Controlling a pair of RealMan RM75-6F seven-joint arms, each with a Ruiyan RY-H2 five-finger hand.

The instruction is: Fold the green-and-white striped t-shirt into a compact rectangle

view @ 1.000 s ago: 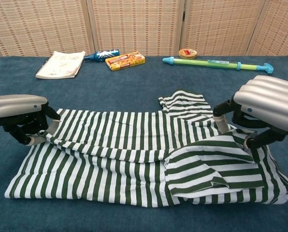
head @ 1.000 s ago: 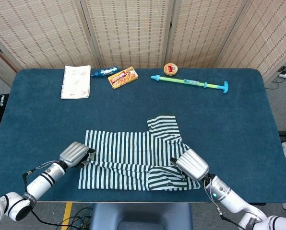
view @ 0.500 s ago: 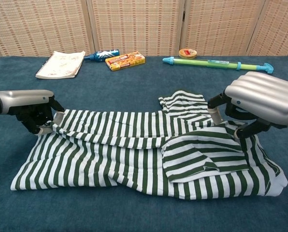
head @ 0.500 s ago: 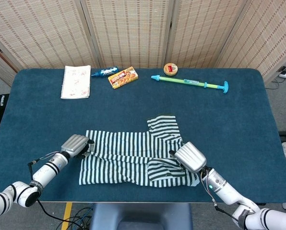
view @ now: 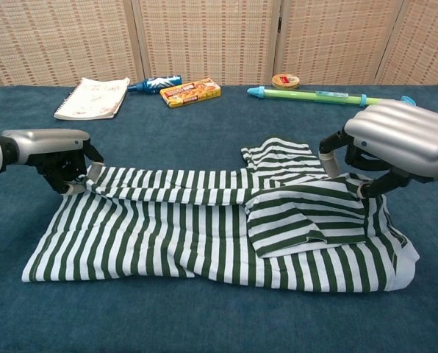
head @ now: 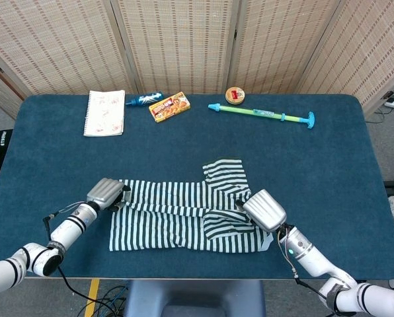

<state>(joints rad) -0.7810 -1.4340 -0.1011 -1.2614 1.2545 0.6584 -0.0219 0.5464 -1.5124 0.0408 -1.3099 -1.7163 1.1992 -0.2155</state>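
Observation:
The green-and-white striped t-shirt (head: 184,218) (view: 167,239) lies spread across the near half of the blue table (head: 316,172), one sleeve (head: 225,173) pointing away from me. Its near layer is doubled back over itself, the raised fold edge running between my two hands. My left hand (head: 105,193) (view: 54,151) pinches that edge at the shirt's left end. At the right end, my right hand (head: 264,210) (view: 395,143) grips the same edge, just above a folded-over sleeve flap (view: 307,217). Both hands' fingertips are partly hidden by cloth.
Along the far edge lie a spiral notebook (head: 104,113), a blue tube (head: 144,99), an orange snack box (head: 169,106), a round tin (head: 235,95) and a long green-and-blue water squirter (head: 263,114). The table's front edge runs just below the shirt.
Both hands have moved away from me, carrying the lifted edge farther over the shirt. The doubled-back layer now lies flatter and the shirt's front edge has drawn in from the table edge.

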